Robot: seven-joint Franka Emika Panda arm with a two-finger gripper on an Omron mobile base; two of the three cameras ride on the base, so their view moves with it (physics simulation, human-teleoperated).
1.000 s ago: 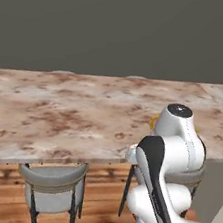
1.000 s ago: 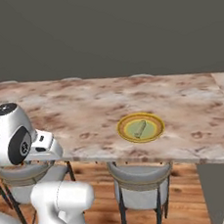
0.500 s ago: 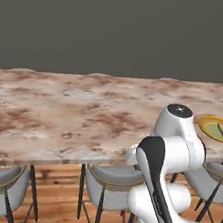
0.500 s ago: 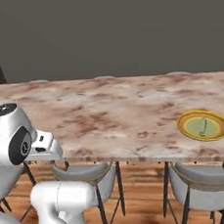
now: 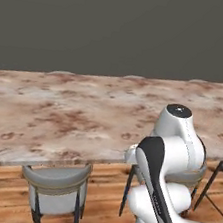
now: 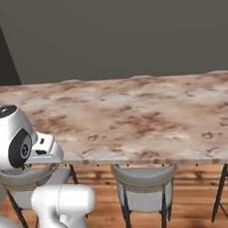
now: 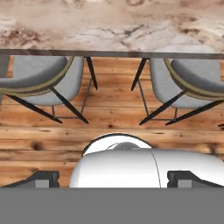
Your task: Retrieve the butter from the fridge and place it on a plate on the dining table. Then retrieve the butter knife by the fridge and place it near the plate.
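The hand (image 7: 113, 178) stands wide open with nothing in it: its two dark fingertips (image 7: 41, 178) sit far apart at the bottom of the hand view, and neither butter nor knife lies between them. It is tucked in low against the arm (image 5: 172, 143) and looks down at the wooden floor (image 7: 113, 116) and two grey chairs (image 7: 41, 74) pushed under the near edge of the worktop.

Beyond the arm, the dining table (image 5: 57, 115) runs across both base views, with its brown-and-cream marbled top facing the robot and more grey chairs (image 6: 144, 182) tucked beneath it. The robot is right beside this worktop and no part of it touches the top.

As for progress, the empty hand suggests the robot is between carries rather than mid-delivery. Where the butter now lies cannot be told from these pictures, nor can it be told whether the butter already rests on the plate. The same holds for the butter knife. So either the butter has been delivered and the knife is still to be fetched from beside the fridge, or both trips still lie ahead. In either case, at least one pick-up and one placing by the plate appear to remain.
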